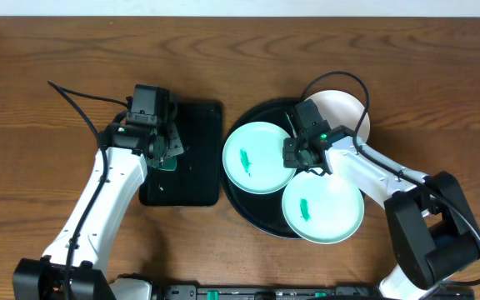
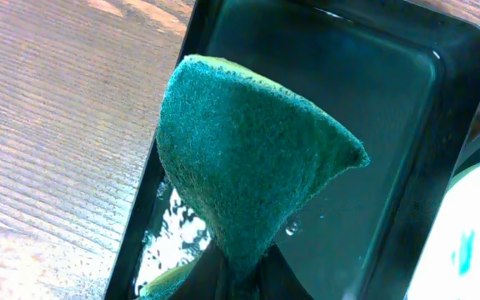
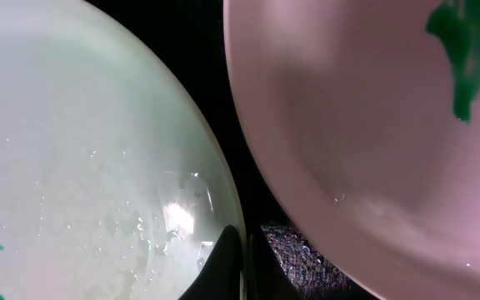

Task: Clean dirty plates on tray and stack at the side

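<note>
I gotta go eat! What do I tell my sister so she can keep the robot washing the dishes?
Left gripper: shut on the sponge, over the small tray with water in it.
Right gripper: shut, low between the left green plate and the far white plate; a rim grip is unclear.
Plates: both green ones lie on the round tray, smeared green; white plate at its far rim, partly hidden.
Done: nothing stacked aside.
To do: wipe plates, stack them beside the tray.

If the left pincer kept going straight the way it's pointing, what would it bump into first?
Probably the wet floor of the small black tray, touched first by the green sponge the left pincer holds; depth is unclear.
</note>
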`<action>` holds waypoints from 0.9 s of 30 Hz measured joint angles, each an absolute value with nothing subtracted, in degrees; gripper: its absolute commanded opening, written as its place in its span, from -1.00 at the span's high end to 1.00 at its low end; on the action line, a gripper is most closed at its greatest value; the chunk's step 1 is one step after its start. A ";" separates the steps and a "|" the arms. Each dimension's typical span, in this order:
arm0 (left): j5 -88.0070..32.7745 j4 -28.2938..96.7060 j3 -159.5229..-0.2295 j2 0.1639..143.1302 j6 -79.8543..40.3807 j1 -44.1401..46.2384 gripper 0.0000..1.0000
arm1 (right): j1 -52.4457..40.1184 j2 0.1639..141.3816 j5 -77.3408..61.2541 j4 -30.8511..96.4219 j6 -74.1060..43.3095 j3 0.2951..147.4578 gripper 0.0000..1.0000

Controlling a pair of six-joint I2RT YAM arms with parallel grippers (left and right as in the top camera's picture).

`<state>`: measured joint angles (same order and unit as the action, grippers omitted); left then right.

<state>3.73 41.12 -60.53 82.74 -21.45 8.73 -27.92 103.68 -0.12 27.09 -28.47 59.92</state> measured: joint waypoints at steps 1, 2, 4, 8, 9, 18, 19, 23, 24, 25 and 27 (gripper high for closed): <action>3.64 41.15 -60.53 82.74 -21.43 8.73 0.86 | -27.92 103.68 -0.12 27.09 -28.47 59.92 0.98; 3.57 41.15 -60.53 82.74 -21.43 8.73 0.86 | -27.92 103.66 -0.12 27.09 -28.47 59.92 0.98; 3.55 41.15 -60.53 82.74 -21.43 8.73 0.86 | -27.92 103.66 -0.12 27.11 -28.47 59.92 0.97; 3.46 41.12 -60.53 82.74 -21.43 8.73 0.86 | -27.92 103.66 -0.23 27.16 -28.47 59.92 0.97; 3.40 41.15 -60.53 82.74 -21.43 8.73 0.86 | -27.92 103.68 -0.27 27.18 -28.47 59.92 0.97; 3.38 41.15 -60.53 82.74 -21.45 8.73 0.86 | -27.90 103.68 -0.45 27.38 -28.47 59.92 0.98; 3.38 41.15 -60.53 82.74 -21.43 8.73 0.86 | -27.90 103.68 -0.49 27.40 -28.47 59.92 0.98; 3.38 41.15 -60.53 82.74 -21.43 8.73 0.85 | -27.90 103.66 -0.89 27.88 -28.47 59.92 0.98; 3.38 41.15 -60.53 82.74 -21.43 8.73 0.85 | -27.90 103.66 -0.97 27.90 -28.47 59.92 0.98; 3.38 41.15 -60.53 82.74 -21.43 8.73 0.86 | -27.90 103.66 -1.06 27.97 -28.47 59.92 0.98; 3.38 41.12 -60.53 82.74 -21.43 8.73 0.85 | -27.90 103.66 -1.13 27.99 -28.47 59.92 0.97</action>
